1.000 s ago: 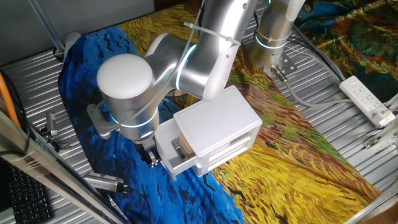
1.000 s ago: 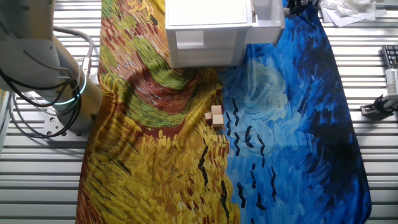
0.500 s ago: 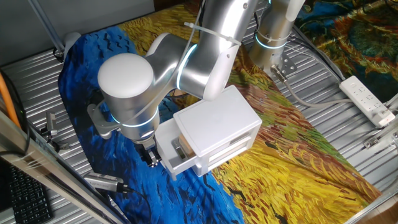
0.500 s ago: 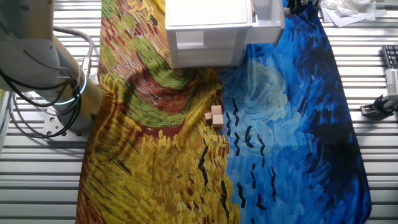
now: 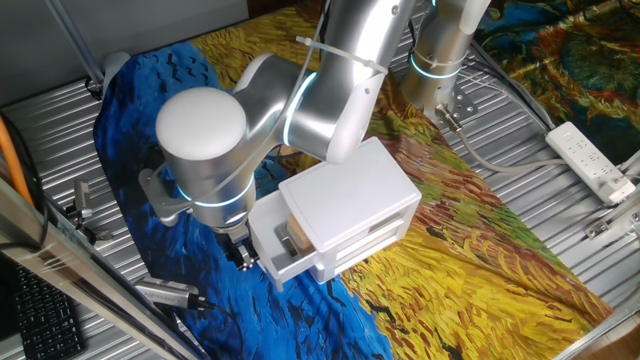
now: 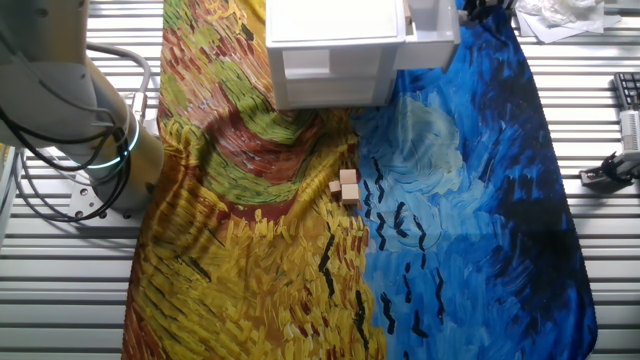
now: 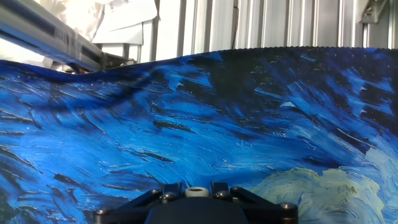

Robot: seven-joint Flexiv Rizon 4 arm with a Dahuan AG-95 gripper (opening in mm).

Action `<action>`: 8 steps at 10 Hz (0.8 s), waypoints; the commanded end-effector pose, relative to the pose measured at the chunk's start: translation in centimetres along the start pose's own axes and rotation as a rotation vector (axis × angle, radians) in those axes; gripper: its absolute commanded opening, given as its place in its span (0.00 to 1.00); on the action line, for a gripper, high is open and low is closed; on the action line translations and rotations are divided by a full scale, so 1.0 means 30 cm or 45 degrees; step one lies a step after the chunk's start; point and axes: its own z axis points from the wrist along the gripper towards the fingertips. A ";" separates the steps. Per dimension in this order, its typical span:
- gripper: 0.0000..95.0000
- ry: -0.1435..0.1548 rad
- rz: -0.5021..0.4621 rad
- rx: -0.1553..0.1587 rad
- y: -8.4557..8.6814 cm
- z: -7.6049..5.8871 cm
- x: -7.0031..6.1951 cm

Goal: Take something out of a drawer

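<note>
The white cabinet (image 5: 350, 200) stands on the painted cloth, and its upper drawer (image 5: 272, 250) is pulled out to the left. A small light-brown wooden block (image 5: 292, 236) lies inside the open drawer. My gripper (image 5: 241, 252) is at the drawer's front, below the big grey wrist. In the hand view the dark fingers (image 7: 163, 194) close on both sides of the small round white knob (image 7: 196, 191). In the other fixed view the cabinet (image 6: 335, 40) sits at the top edge with the drawer (image 6: 432, 28) sticking out to the right.
Three small wooden blocks (image 6: 345, 187) lie together on the cloth in front of the cabinet. A white power strip (image 5: 592, 160) lies on the metal table at the right. Tools (image 5: 165, 293) lie on the table edge near the gripper. The arm's base (image 6: 95, 150) stands at the top right.
</note>
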 end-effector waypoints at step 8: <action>0.00 0.001 0.001 0.000 0.003 0.008 -0.040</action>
